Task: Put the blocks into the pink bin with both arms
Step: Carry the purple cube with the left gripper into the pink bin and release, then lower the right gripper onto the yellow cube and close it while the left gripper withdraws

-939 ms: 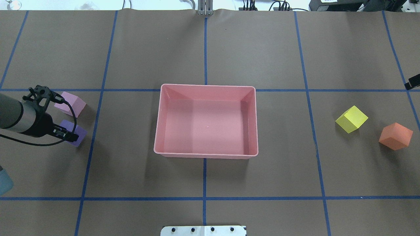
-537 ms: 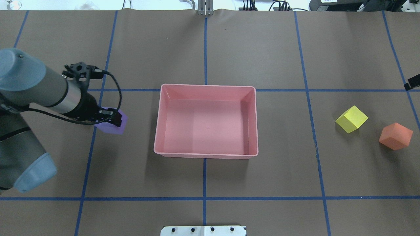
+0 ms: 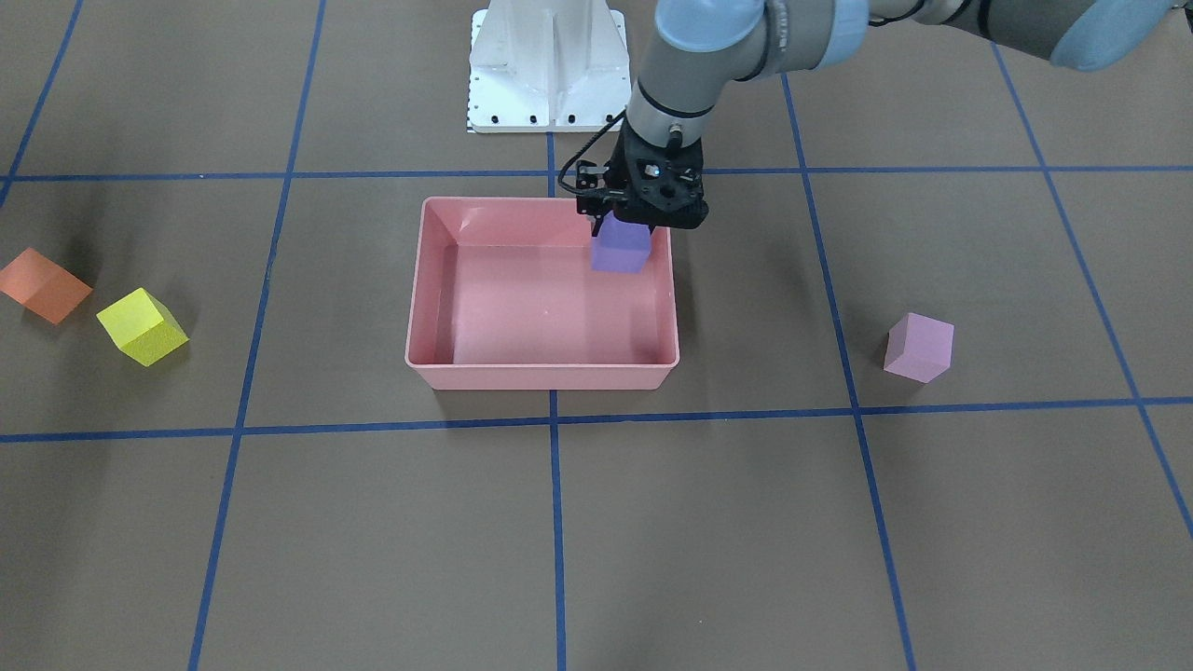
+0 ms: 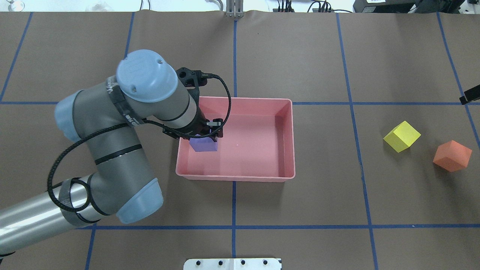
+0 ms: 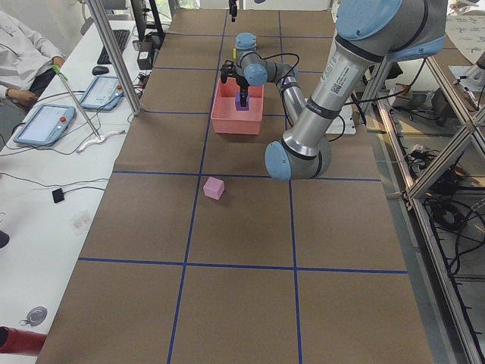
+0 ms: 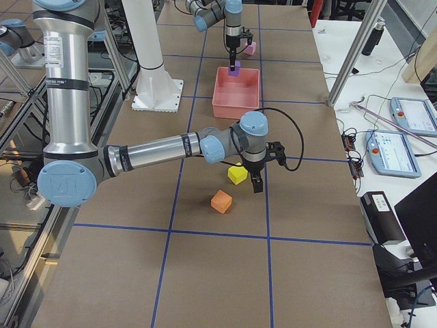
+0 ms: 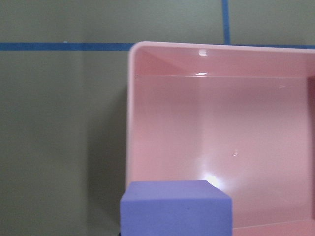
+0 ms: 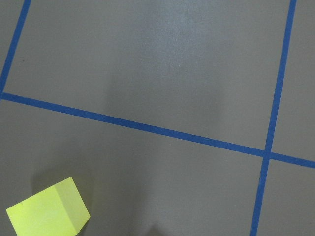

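0/4 binned | left end effector clamps purple cube above pink bin, overhead 9 o'clock side — unreleased | right end effector: empty, open or closed cannot be told

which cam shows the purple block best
Exterior front-facing: the purple block is clear but for its top, hidden by the gripper, held over the pink bin. Overhead, the left arm hides its far edge; the left wrist view crops it at the bottom; both side views show it tiny.
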`<state>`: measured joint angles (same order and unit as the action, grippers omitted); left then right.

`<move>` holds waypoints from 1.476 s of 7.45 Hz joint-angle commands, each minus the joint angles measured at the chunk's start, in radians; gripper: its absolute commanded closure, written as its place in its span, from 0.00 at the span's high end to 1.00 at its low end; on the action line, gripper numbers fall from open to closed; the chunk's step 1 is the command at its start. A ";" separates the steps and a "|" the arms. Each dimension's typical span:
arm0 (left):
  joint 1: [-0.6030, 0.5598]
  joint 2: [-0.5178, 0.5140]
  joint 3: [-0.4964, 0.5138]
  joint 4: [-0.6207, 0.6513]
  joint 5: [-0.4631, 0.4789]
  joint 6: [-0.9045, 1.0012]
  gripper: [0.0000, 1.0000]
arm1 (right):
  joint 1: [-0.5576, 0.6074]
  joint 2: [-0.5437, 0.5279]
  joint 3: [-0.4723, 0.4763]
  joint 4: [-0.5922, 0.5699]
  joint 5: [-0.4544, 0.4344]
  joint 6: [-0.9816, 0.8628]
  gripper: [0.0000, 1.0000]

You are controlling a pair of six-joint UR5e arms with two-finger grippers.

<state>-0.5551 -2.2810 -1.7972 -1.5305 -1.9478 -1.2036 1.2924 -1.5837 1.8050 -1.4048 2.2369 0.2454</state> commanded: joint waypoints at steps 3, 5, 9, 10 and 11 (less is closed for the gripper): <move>-0.052 0.072 -0.172 0.126 0.011 0.049 1.00 | -0.057 0.027 0.017 0.007 0.035 -0.011 1.00; -0.174 0.254 -0.341 0.275 -0.011 0.415 1.00 | -0.163 0.028 0.011 0.204 0.023 -0.014 1.00; -0.628 0.501 -0.161 0.201 -0.229 1.304 1.00 | -0.290 0.005 0.002 0.265 -0.116 -0.008 1.00; -0.669 0.543 -0.109 0.135 -0.287 1.373 1.00 | -0.306 0.005 -0.019 0.273 -0.118 -0.015 1.00; -0.674 0.558 -0.084 0.090 -0.309 1.374 1.00 | -0.323 0.005 -0.021 0.273 -0.117 -0.009 1.00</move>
<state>-1.1904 -1.7592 -1.9308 -1.3738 -2.2124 0.1054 0.9954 -1.5776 1.7941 -1.1354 2.1335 0.2344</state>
